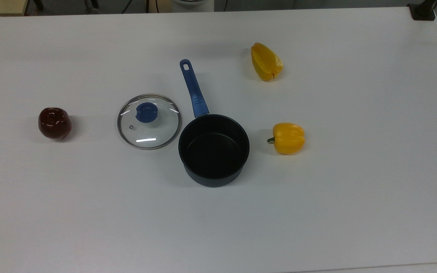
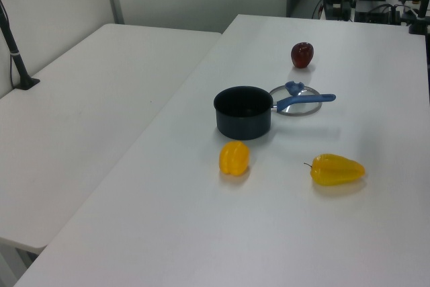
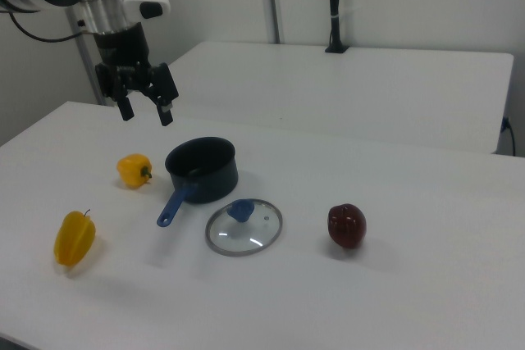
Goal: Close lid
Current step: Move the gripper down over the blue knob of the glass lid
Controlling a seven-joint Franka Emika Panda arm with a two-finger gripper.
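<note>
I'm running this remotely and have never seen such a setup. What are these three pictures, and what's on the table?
One moment seen by three fixed cameras: one overhead, two from opposite sides. The machine is a robot arm; its gripper hangs open and empty above the table in the right view. A dark saucepan stands open, and its glass lid lies flat beside it, touching it or nearly so. Around them lie two yellow peppers and a dark red apple.
</note>
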